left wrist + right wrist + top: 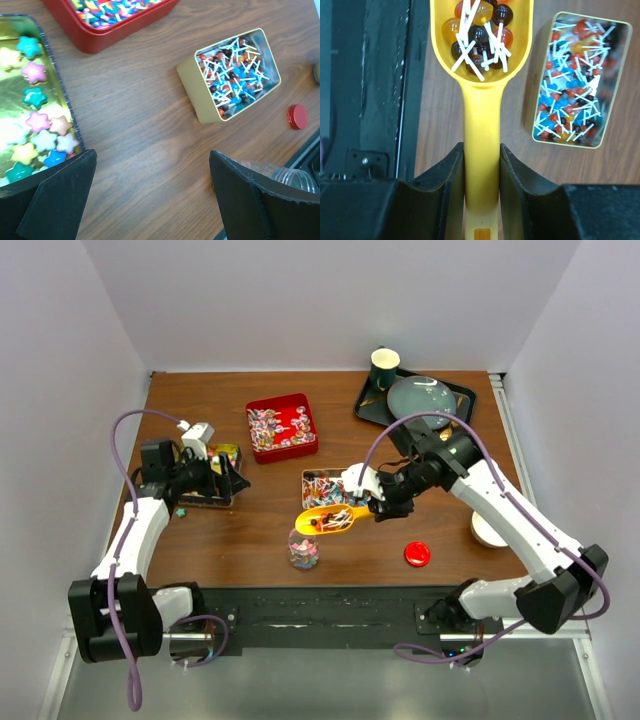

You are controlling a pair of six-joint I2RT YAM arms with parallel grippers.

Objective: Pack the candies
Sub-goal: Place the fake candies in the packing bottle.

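My right gripper (481,170) is clamped on a yellow scoop (481,105) loaded with lollipops (479,35); my left gripper (150,195) hangs, jaws wide apart, beside star candies (42,137).

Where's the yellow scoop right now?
In the top view the yellow scoop is in the middle, held by the right gripper, between the gold lollipop tin behind it and the small jar in front.

Open lane between star tin (59,87) and lollipop tin (192,95); jar (303,548), scoop (335,519) crowd front centre
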